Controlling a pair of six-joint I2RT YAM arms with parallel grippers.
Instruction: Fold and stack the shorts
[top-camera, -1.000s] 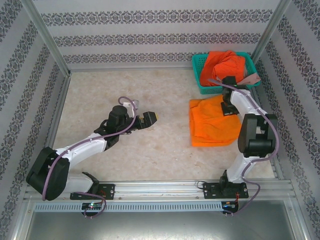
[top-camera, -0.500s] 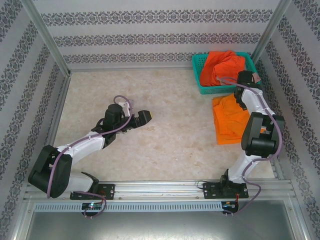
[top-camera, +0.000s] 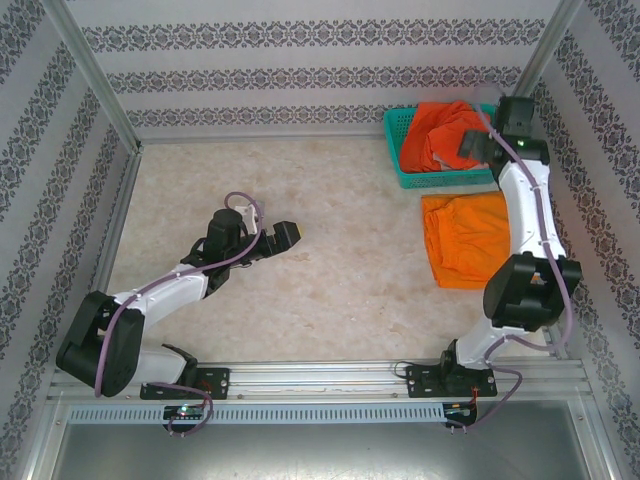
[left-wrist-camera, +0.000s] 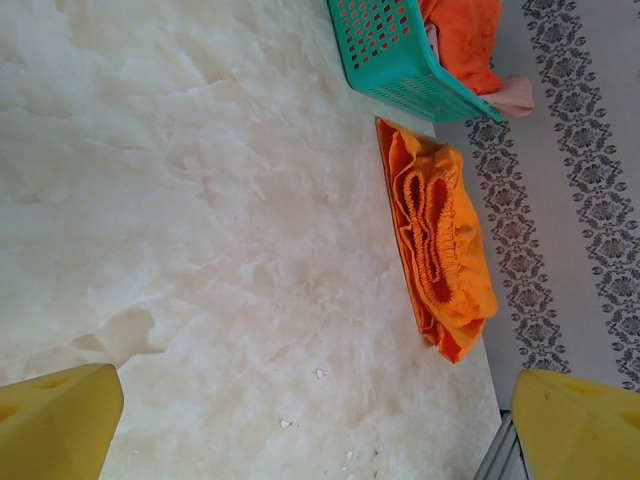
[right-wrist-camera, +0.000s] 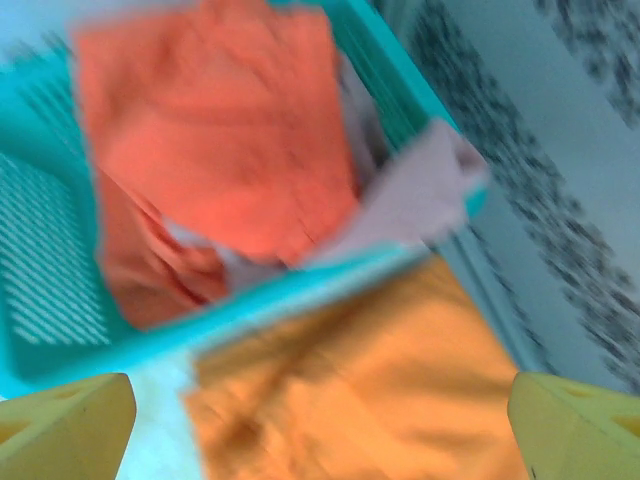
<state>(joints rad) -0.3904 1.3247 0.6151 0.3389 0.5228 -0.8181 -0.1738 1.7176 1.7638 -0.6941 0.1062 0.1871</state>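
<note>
Much bare tabletop (top-camera: 330, 200) left of yellow-orange shorts (top-camera: 462, 240)

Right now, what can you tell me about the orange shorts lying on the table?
The shorts are yellow-orange, made of soft, wrinkly cloth, and folded into a rough rectangle. The left wrist view shows a gathered, ruffly waistband on the top layer. They lie flat on the pale table, toward its right side, just in front of the teal basket. Only the table plainly touches them; nothing is holding them.
</note>
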